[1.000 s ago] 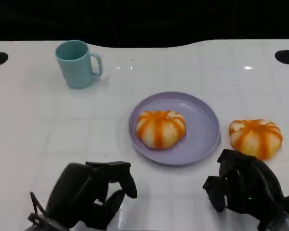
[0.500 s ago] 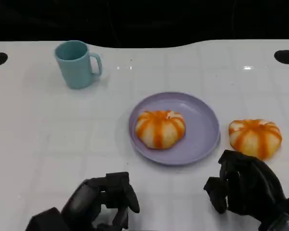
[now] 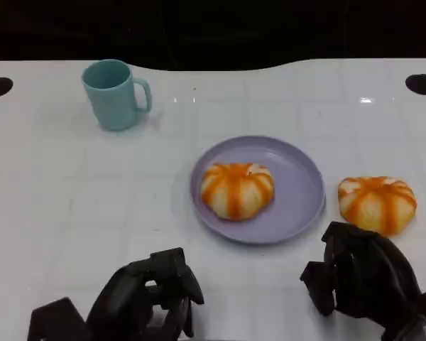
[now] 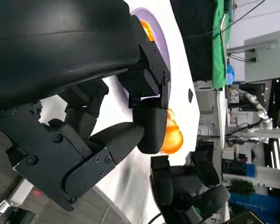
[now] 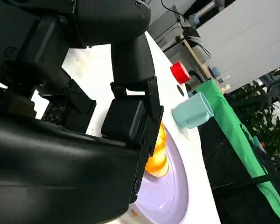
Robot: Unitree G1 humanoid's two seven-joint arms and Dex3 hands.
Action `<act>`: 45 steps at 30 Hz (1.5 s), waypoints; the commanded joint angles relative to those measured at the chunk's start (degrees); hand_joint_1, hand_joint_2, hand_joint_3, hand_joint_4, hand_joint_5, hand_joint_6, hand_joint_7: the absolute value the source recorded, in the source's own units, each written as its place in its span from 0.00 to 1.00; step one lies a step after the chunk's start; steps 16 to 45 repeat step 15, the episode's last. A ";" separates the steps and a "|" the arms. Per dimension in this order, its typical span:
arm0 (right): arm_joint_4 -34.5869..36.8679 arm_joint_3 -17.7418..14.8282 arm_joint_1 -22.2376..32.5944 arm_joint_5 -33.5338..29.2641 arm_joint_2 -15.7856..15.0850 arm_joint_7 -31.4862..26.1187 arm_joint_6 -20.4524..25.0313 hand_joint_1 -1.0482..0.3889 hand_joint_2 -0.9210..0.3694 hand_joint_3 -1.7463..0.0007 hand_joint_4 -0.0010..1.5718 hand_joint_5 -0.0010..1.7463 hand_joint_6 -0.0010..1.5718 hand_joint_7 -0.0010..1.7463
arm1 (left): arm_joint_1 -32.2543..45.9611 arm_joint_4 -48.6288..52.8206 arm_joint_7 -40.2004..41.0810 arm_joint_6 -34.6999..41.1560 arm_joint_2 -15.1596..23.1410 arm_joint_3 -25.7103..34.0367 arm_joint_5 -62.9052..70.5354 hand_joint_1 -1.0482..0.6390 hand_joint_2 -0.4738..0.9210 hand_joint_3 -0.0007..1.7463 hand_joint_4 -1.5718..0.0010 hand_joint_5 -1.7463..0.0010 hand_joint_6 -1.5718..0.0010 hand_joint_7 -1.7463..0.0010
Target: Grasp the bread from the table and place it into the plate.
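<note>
Centrally in the head view sits a lilac plate [image 3: 302,190] on the white table [image 3: 71,206], and one orange-striped bun [image 3: 237,189] already lies on its left half. Just right of the plate, off its rim and directly on the table, rests the second bread [image 3: 377,203], at the right of the frame. Immediately below that bread, in the lower right corner, the right hand [image 3: 361,277] hovers close to it with its fingers curled inward and nothing between them. Down at the lower left, the left hand [image 3: 148,298] is likewise curled in on itself, holding nothing, well apart from the plate. Up in the upper left of the frame a teal mug [image 3: 114,94] stands upright with its handle turned to the right.
</note>
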 commanded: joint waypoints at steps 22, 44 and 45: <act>2.14 0.10 -0.68 0.29 -1.12 2.07 -0.51 0.00 0.66 0.21 0.93 0.85 0.96 0.64 | -1.47 0.66 -4.52 4.09 -2.83 4.41 -1.60 0.27 0.67 0.75 0.43 0.00 0.48 0.11; 2.14 0.10 -0.68 0.29 -1.12 2.07 -0.51 0.00 0.66 0.21 0.93 0.85 0.96 0.64 | -1.47 0.66 -4.52 4.09 -2.83 4.41 -1.60 0.27 0.67 0.75 0.43 0.00 0.48 0.11; 2.14 0.10 -0.68 0.29 -1.12 2.07 -0.51 0.00 0.66 0.21 0.93 0.85 0.96 0.64 | -1.47 0.66 -4.52 4.09 -2.83 4.41 -1.60 0.27 0.67 0.75 0.43 0.00 0.48 0.11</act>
